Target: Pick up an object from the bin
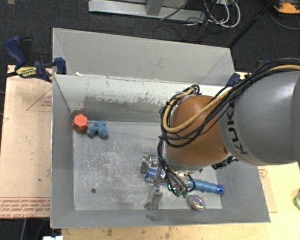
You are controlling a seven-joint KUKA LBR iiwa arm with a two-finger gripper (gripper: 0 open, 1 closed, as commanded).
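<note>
— Where is the tool (154, 196)?
— Low in the bin (60, 151), near the front wall, its tip down at the floor. I cannot tell whether it is open or closed, nor whether it holds anything.
— What lies nearest?
— A blue pen-like stick (208, 187) just to its right, with a small round metal cap (197, 202) beside that. Well apart, in the back left corner, an orange nut (80, 122) touches a blue lump (98, 130).
— Advice?
— I'd centre over one piece, across the stick's narrow side and clear of the wall, before closing.

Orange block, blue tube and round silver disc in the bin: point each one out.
orange block (80, 122): camera view, top face.
blue tube (209, 187): camera view, mid-barrel.
round silver disc (197, 202): camera view, centre.
</note>
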